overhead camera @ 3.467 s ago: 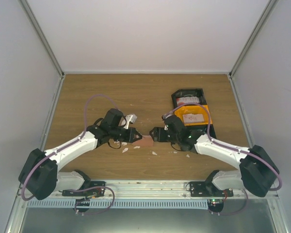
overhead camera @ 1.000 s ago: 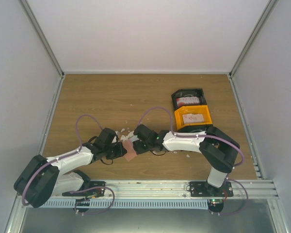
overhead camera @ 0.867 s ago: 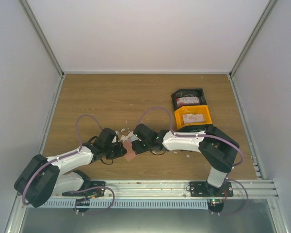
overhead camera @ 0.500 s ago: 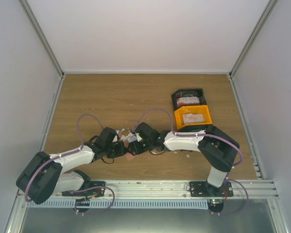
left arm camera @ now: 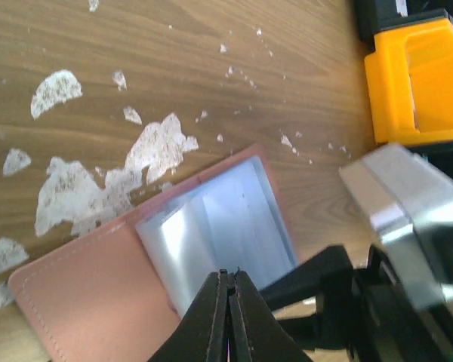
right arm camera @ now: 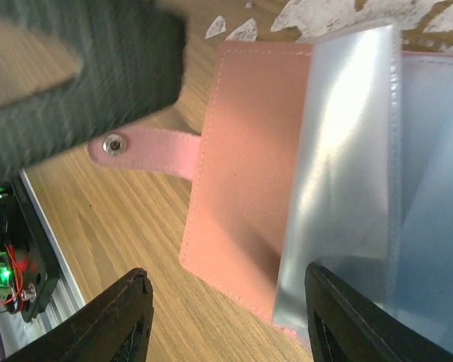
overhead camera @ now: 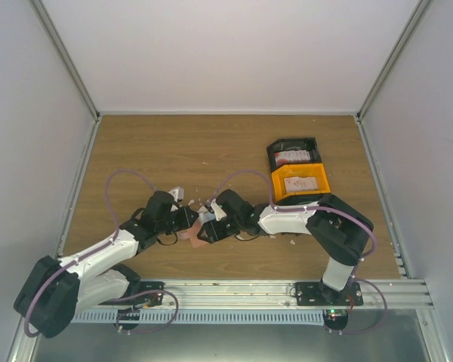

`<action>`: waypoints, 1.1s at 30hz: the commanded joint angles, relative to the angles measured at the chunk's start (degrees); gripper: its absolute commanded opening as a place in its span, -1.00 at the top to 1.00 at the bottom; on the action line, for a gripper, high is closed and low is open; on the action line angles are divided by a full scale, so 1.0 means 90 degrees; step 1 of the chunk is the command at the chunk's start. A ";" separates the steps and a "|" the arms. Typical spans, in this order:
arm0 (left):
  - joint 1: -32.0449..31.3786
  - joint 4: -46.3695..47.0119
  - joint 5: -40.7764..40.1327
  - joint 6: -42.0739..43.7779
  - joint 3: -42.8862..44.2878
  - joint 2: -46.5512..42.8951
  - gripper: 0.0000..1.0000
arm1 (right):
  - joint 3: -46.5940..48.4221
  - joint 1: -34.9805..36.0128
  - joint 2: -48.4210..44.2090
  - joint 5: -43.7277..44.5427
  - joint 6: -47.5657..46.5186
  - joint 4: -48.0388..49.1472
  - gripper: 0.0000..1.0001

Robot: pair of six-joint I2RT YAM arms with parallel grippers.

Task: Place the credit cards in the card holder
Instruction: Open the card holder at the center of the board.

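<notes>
Wood table (overhead camera: 211, 143); card holder (left arm camera: 90, 302) open, left claw (left arm camera: 227, 276) closed above it.

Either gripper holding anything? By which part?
Right gripper: open, nothing held. Left gripper: shut, tips at the clear sleeves of the card holder; whether it pinches one cannot be told.

Left pincer (left arm camera: 228, 277), right pincer (right arm camera: 228, 302) flank card holder (right arm camera: 245, 173); 3 bins (overhead camera: 322, 181) (end-to-end) far right.
</notes>
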 commanded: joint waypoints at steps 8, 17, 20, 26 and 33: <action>0.0401 0.1091 0.1305 0.0514 0.0557 0.1596 0.89 | -0.0031 -0.0020 0.0156 -0.0244 -0.0177 0.0283 -0.03; 0.0446 0.1092 0.1658 0.0707 0.0583 0.2266 0.89 | -0.0155 -0.0066 -0.0088 -0.0131 -0.0127 0.0438 -0.01; 0.0444 0.0811 0.1326 0.0806 0.0562 0.2381 0.90 | -0.0272 -0.0111 -0.0438 0.0240 -0.0078 0.0341 -0.01; 0.0466 0.0505 0.1020 0.0964 0.0490 0.2148 0.91 | -0.0225 -0.0188 -0.0653 0.1442 0.0160 -0.0452 0.13; 0.0476 0.0185 0.0956 0.0989 0.0534 0.1828 0.91 | 0.0174 -0.0195 -0.0113 0.1585 0.0083 -0.0831 0.49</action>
